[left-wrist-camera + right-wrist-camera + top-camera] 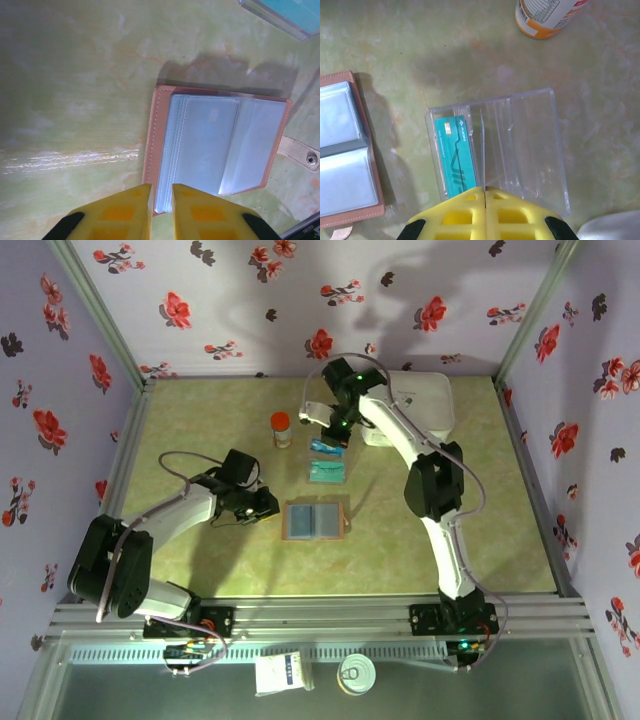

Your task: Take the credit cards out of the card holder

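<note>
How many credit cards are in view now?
2: one teal card lying in the clear tray, a second card pinched edge-on by the right gripper. Others may hide in the card holder.

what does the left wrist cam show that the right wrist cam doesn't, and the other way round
Left wrist, not right wrist: the left pincer, fingers slightly apart at the near edge of the card holder, which is in frame at its full width. Right wrist, not left wrist: the right pincer, shut, above the clear tray and its dividers, an orange bottle and the corner of a white case. Both: the open card holder, the clear tray with a teal card in it, and the green table.
</note>
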`<state>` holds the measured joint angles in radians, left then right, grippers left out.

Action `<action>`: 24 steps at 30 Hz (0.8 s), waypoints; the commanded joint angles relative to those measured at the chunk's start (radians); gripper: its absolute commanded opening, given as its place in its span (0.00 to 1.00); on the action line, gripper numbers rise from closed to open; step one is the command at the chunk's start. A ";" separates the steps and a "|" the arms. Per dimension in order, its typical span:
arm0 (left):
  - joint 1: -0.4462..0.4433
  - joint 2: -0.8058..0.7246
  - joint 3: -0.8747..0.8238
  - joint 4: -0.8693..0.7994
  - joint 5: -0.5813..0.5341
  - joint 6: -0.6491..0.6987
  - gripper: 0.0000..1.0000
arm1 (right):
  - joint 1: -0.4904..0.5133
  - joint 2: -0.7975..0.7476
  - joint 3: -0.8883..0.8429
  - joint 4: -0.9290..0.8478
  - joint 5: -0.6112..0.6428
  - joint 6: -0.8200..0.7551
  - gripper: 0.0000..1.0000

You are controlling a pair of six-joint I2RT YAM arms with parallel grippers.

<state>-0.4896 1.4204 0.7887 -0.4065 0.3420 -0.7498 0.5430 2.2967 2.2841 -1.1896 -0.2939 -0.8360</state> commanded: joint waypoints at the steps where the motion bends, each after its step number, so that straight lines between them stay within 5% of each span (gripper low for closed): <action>1: 0.009 -0.022 -0.012 -0.032 -0.017 -0.012 0.17 | -0.011 0.043 0.048 -0.063 -0.039 -0.035 0.00; 24: 0.019 -0.035 -0.023 -0.039 -0.021 -0.010 0.17 | -0.038 0.104 0.165 -0.078 -0.056 -0.059 0.00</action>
<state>-0.4793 1.4044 0.7715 -0.4278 0.3321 -0.7525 0.5232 2.4035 2.3997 -1.2503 -0.3450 -0.8730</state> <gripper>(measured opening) 0.172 0.063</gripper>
